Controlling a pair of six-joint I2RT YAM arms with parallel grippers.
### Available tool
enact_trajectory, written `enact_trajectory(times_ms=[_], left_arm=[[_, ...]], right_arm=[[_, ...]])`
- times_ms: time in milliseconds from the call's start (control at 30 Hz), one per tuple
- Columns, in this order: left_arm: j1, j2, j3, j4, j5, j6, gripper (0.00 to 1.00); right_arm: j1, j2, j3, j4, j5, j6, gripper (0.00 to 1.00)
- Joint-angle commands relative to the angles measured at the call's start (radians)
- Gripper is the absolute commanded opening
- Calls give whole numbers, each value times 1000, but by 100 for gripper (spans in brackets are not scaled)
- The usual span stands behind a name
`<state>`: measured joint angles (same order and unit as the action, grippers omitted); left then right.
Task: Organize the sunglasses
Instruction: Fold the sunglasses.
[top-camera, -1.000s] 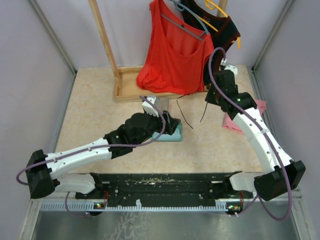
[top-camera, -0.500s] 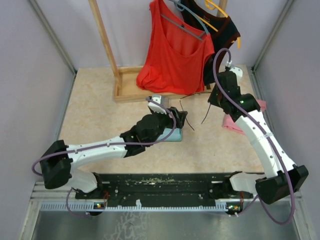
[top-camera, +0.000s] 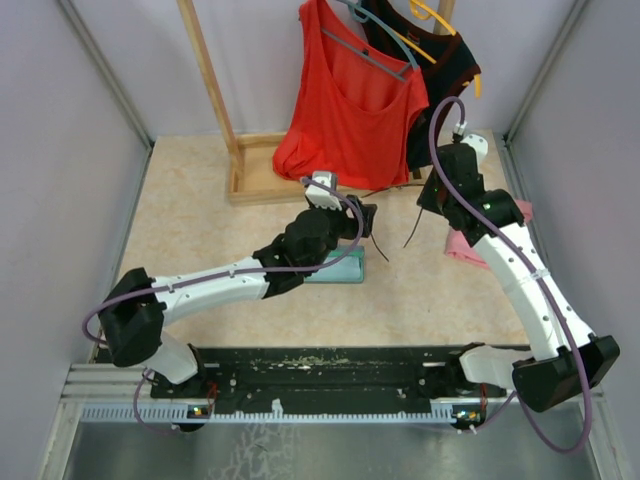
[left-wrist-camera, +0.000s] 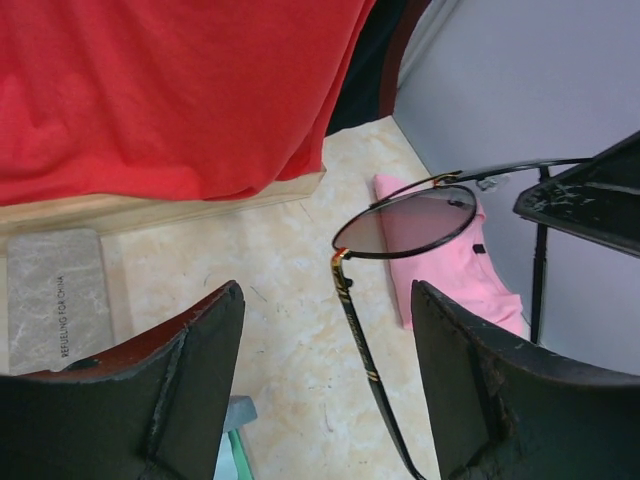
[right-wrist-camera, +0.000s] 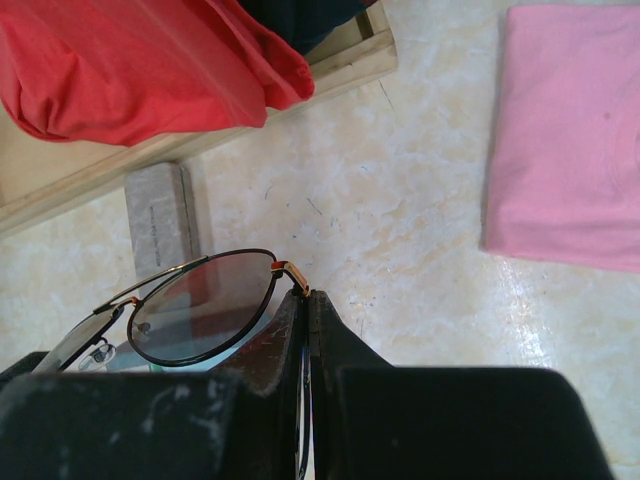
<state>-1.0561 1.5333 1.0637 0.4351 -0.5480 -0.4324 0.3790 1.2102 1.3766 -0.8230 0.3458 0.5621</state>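
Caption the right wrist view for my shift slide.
Right gripper shut on the sunglasses near the hinge, over the beige tabletop, pink cloth beyond.

Bare tabletop (top-camera: 190, 230) open from 7 to 10 o'clock, red garment (top-camera: 345, 110) and wooden rack base (top-camera: 255, 170) blocking 12 o'clock, pink cloth (right-wrist-camera: 570, 140) flat at 3 o'clock, sunglasses (left-wrist-camera: 405, 222) raised near centre, apparently clear of the surface

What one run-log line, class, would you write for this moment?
right hand: shut on sunglasses at a hinge | left hand: open, facing their free arm
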Motion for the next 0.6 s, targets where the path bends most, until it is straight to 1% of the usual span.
enact_trajectory(times_ms=[0, 133, 267, 367, 567], left_arm=[[19, 30, 43, -24, 35, -8, 73], [25, 42, 47, -33, 53, -18, 71], [35, 62, 63, -52, 64, -35, 66], [40, 71, 73, -55, 82, -37, 57], [43, 77, 87, -68, 90, -45, 35]], right_arm=[[9, -39, 20, 25, 20, 6, 0], [9, -40, 17, 30, 17, 5, 0], [9, -44, 13, 37, 13, 4, 0], [9, -44, 7, 40, 16, 0, 0], [9, -52, -6, 52, 12, -5, 0]])
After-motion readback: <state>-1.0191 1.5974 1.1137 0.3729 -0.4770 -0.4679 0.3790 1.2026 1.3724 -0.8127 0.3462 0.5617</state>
